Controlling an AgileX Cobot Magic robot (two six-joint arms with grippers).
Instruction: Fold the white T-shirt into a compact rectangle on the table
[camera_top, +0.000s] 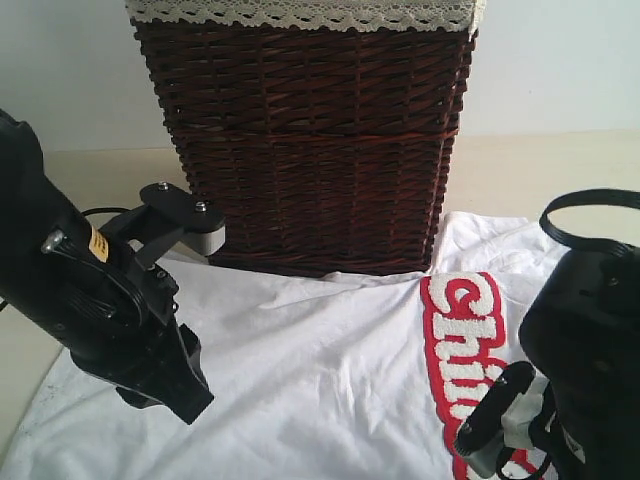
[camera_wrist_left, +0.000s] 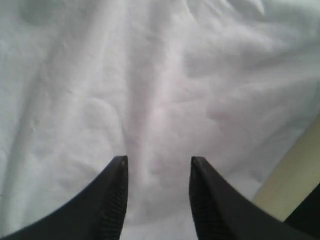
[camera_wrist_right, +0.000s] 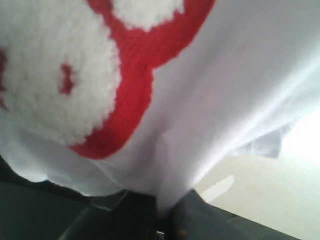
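The white T-shirt (camera_top: 320, 380) lay spread on the table (camera_top: 560, 165) beneath both my wrists. My right gripper (camera_wrist_right: 166, 216) was clamped on a pinch of cloth beside the red band (camera_wrist_right: 137, 112); my left gripper (camera_wrist_left: 159, 197) hung parted just over plain cloth. I judged it should bite equally first, so the fold ran straight.

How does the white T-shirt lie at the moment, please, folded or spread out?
Spread out: the white T-shirt lies wide and wrinkled across the table before the basket; the right gripper pinches its cloth.
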